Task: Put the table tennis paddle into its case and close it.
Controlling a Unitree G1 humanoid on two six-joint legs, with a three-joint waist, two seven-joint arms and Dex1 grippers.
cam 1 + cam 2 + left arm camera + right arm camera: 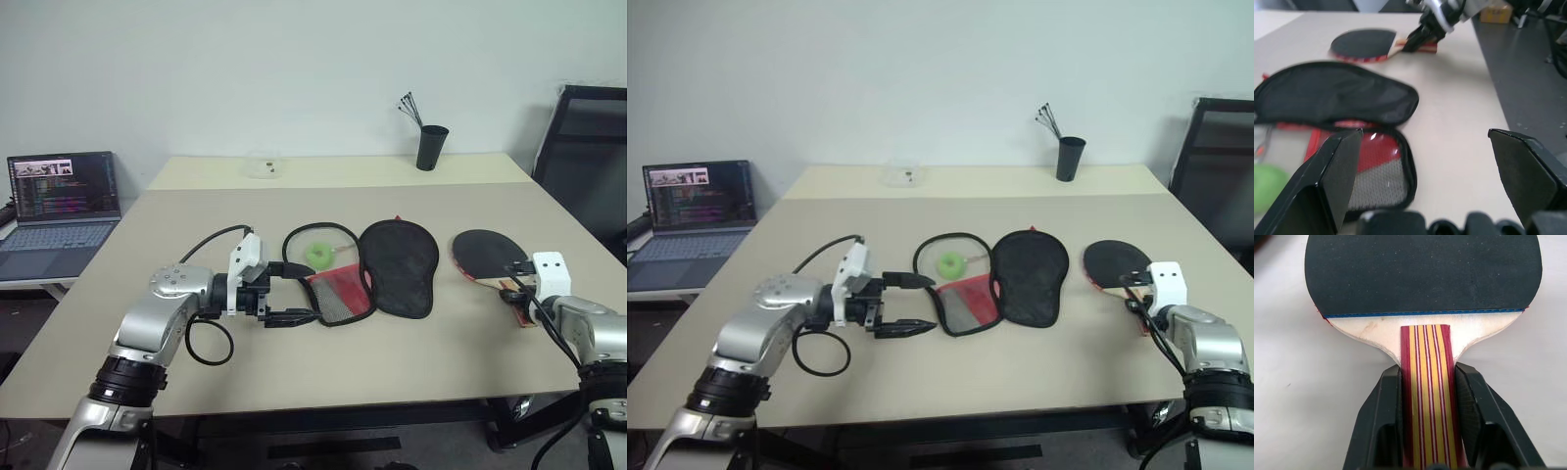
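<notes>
The table tennis paddle lies black face up at the right of the table, its striped wooden handle pointing at me. My right gripper is shut on that handle, one finger pressed against each side. The case lies unzipped and spread open mid-table: its black flap to the right, its red and mesh half to the left. My left gripper hovers open just left of the mesh half, pointing toward it, nothing between its fingers.
A green ring lies inside the case's open zip loop. A black cup of pens and a small clear box stand at the far edge. A laptop sits on a side table left; a black chair stands right.
</notes>
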